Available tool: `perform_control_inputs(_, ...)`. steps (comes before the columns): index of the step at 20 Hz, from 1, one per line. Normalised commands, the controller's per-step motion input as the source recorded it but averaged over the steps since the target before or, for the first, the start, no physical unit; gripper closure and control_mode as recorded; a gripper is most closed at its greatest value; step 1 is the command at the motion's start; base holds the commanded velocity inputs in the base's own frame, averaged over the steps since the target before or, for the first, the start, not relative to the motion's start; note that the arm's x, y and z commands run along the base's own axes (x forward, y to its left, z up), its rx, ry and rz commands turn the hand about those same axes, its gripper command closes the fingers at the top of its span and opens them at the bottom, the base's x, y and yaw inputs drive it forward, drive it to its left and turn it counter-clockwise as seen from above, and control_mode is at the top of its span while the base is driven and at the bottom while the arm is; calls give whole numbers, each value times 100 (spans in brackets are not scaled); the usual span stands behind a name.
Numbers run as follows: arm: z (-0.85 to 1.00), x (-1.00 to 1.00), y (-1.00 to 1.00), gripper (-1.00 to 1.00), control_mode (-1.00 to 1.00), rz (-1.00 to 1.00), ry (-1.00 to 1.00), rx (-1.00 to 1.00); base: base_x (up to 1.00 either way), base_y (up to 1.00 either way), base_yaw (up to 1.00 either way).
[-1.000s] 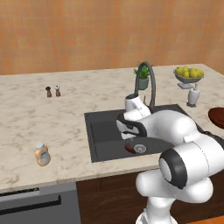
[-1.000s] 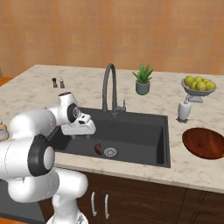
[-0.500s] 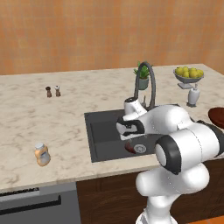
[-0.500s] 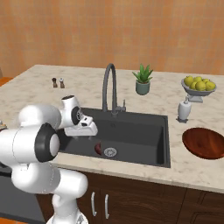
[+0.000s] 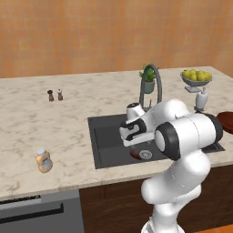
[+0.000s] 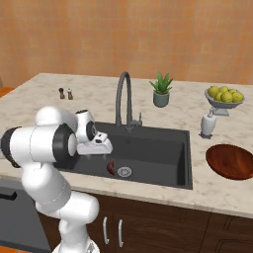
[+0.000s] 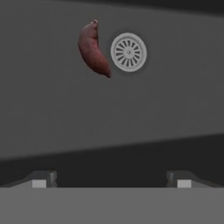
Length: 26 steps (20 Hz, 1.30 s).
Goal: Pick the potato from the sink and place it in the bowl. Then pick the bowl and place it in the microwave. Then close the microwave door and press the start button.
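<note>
The potato [image 7: 93,49], a dark reddish-brown curved lump, lies on the floor of the dark grey sink [image 6: 163,148] right beside the round steel drain [image 7: 128,52]. It also shows next to the drain as the potato [image 6: 110,168] and, partly behind the hand, as the potato [image 5: 135,154]. My gripper [image 7: 111,180] hangs above the basin's near-left part, open, its fingertips [image 7: 39,179] far apart with nothing between them. The gripper [image 6: 100,144] is well clear of the potato. The reddish-brown bowl [image 6: 231,161] sits on the counter right of the sink. The microwave and its door are out of view.
An arched grey faucet [image 6: 123,99] stands behind the basin, with a potted plant [image 6: 161,91] beside it. A grey bowl of yellow fruit [image 6: 225,96] and a white dispenser [image 6: 207,124] stand at the back right. A small jar [image 5: 44,160] and two shakers [image 5: 55,95] sit on the left counter.
The hand has sunk a little over the sink and the arm's elbow has swung. The potato and the bowl have not moved. The jaws stay open.
</note>
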Motion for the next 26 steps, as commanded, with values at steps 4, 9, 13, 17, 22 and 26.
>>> perform_control_inputs(4, -44, 5, 0, -100, -100, 0, 0, 0, 0, 0, 0)
perform_control_inputs(9, -43, 19, -1, -100, -100, 0, 0, 0, 0, 0, 0)
perform_control_inputs(13, -29, 44, 0, -100, -100, 0, 0, 0, 0, 0, 0)
perform_control_inputs(17, -22, 42, 0, -100, -100, 0, 1, 0, 0, 0, 0)
perform_control_inputs(22, -39, 33, -4, -100, -100, 0, 0, 0, 0, 0, 0)
perform_control_inputs(26, -39, 49, -1, -100, -100, 0, 0, 0, 0, 0, 0)
